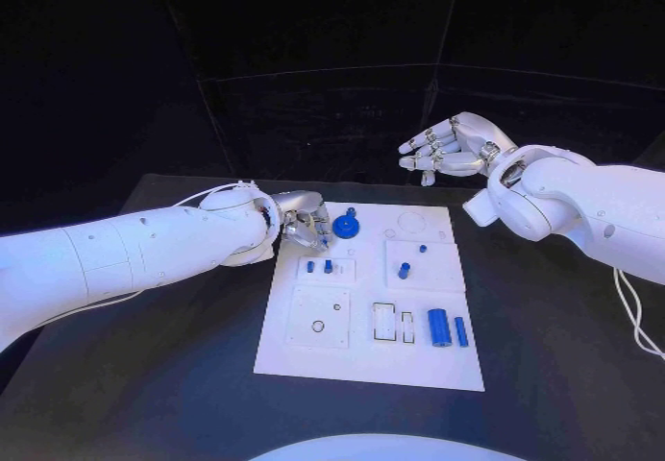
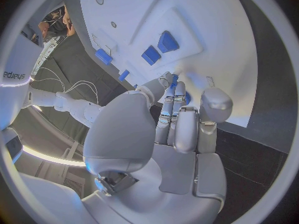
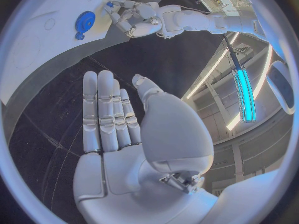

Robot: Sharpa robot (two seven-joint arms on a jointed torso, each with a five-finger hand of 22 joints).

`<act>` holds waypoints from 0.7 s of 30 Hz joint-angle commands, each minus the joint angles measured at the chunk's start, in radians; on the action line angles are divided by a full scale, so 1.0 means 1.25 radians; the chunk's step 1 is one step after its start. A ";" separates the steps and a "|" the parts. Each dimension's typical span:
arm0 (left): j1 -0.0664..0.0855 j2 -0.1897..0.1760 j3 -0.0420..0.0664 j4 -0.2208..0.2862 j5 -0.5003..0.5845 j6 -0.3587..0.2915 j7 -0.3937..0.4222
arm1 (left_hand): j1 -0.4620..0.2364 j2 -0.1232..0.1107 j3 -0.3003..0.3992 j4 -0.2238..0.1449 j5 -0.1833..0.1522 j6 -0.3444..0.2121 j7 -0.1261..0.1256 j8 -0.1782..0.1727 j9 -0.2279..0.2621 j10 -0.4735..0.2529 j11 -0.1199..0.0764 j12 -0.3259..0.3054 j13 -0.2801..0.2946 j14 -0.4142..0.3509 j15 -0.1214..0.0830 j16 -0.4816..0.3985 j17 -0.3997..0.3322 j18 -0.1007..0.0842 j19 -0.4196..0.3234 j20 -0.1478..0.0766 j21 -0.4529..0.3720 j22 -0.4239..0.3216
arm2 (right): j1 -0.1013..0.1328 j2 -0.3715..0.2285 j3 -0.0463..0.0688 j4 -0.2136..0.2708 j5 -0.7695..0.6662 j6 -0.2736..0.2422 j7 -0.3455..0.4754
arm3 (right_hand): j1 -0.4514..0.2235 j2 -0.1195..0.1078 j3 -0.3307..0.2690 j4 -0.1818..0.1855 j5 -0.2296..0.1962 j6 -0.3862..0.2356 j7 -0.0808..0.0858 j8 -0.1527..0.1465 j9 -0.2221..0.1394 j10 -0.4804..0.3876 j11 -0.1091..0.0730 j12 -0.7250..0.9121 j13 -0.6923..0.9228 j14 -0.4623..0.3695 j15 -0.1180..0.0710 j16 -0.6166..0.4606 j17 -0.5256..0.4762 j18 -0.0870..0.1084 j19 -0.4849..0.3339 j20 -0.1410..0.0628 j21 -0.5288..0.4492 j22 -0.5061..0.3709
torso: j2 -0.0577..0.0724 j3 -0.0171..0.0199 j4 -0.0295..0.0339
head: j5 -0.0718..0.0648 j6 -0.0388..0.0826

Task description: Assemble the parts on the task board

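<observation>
The white task board (image 1: 312, 360) lies mid-table. A blue round disc part (image 1: 345, 228) sits at its far left corner, also seen as the disc (image 3: 85, 21). My left hand (image 1: 297, 227) reaches in at the disc, fingertips pinching a small blue peg beside it. In the left wrist view the fingers (image 2: 177, 114) are bent to meet the thumb tip, and blue shows at their tips; they grip the peg. Small blue pegs (image 1: 319, 266) stand close by on the board. My right hand (image 1: 451, 144) hovers beyond the board's far edge, fingers (image 3: 106, 109) close together and holding nothing.
More blue parts sit on the board: a peg (image 1: 404, 271), a small stud (image 1: 423, 249), a cylinder (image 1: 438, 327) and a thin bar (image 1: 460, 331) near the right front. Empty cut-outs (image 1: 320, 317) lie at front left. Black table (image 1: 554, 365) surrounds the board.
</observation>
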 commanded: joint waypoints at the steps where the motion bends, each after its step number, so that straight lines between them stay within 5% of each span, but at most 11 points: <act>1: 0.000 0.001 0.000 0.002 -0.002 0.018 -0.007 | -0.008 0.000 0.005 0.000 0.001 0.006 0.001 -0.003 0.000 0.004 0.001 -0.004 0.001 0.022 0.000 0.006 0.000 -0.008 -0.003 0.004 -0.004 -0.001 | 0.002 0.000 0.001 0.002 0.000 0.001 0.007 | 0.004 0.005 0.003 0.002 0.005 -0.006 0.001 0.002 0.001 -0.004 0.000 0.003 -0.001 -0.004 0.002 -0.004 -0.001 0.003 -0.005 0.002 -0.003 0.001 | 0.000 -0.0003 0.0005 | -0.001 -0.001; 21: 0.000 0.002 0.000 0.008 -0.002 0.017 -0.001 | -0.022 -0.017 -0.008 -0.005 0.001 -0.023 0.002 -0.020 -0.004 -0.026 0.007 -0.016 0.000 0.021 0.004 0.006 -0.004 -0.009 -0.005 0.006 -0.007 0.001 | 0.002 0.000 0.001 0.001 0.000 0.002 0.007 | 0.004 0.006 0.004 0.003 0.006 -0.007 0.001 0.003 0.001 -0.005 0.000 0.004 -0.002 -0.005 0.003 -0.004 -0.002 0.003 -0.005 0.002 -0.004 0.001 | 0.000 -0.0001 0.0003 | -0.001 -0.002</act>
